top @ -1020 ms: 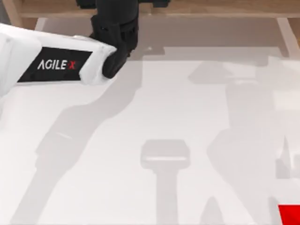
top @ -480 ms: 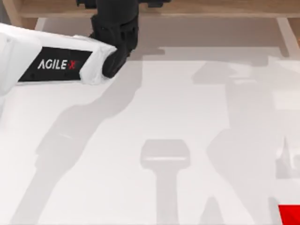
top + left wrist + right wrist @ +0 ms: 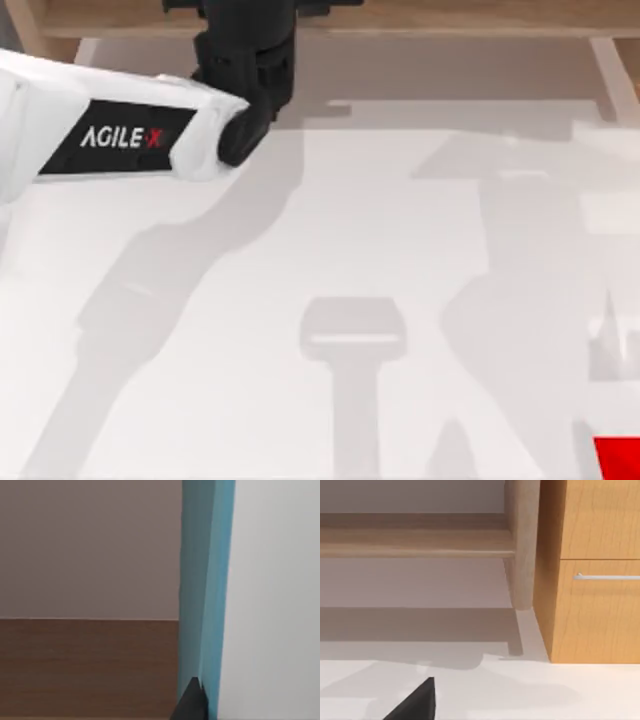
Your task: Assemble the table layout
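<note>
The white table (image 3: pixel 400 250) spreads across the top view. My left arm (image 3: pixel 120 135) reaches from the left to the back edge, and its black wrist (image 3: pixel 245 60) sits at the light wooden shelf frame (image 3: pixel 450 18). In the left wrist view, a black tip of my left gripper (image 3: pixel 192 705) lies against an upright light blue panel (image 3: pixel 205 580); whether it grips the panel is hidden. A black tip of my right gripper (image 3: pixel 417 702) hangs just above the table (image 3: pixel 545 695).
A red object (image 3: pixel 617 460) shows at the front right corner of the table. A wooden drawer cabinet (image 3: pixel 595 605) with a metal handle (image 3: pixel 607 577) stands beside the shelf's post (image 3: pixel 522 545). A brown shelf board (image 3: pixel 85 665) lies beside the blue panel.
The left arm has hardly moved. The shadow at the table's back right has shifted slightly.
</note>
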{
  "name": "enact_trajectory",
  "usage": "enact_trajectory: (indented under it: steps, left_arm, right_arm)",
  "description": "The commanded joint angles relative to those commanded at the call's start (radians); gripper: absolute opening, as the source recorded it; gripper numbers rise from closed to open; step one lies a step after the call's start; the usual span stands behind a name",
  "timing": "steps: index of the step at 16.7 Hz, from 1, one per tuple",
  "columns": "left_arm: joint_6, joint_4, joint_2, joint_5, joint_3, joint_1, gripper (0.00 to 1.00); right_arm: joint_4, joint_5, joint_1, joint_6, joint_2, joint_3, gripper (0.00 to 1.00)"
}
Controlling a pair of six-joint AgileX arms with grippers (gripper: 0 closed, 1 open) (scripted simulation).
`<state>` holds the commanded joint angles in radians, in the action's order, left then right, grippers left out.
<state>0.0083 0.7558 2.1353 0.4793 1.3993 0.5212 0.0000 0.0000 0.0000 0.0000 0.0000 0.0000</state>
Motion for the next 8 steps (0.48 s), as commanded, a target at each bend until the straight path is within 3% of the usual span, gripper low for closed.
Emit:
enact_trajectory:
  steps: [8]
  left_arm:
    - [0.000, 0.000, 0.000, 0.000, 0.000, 0.000, 0.00]
  right_arm:
    - [0.000, 0.000, 0.000, 0.000, 0.000, 0.000, 1.00]
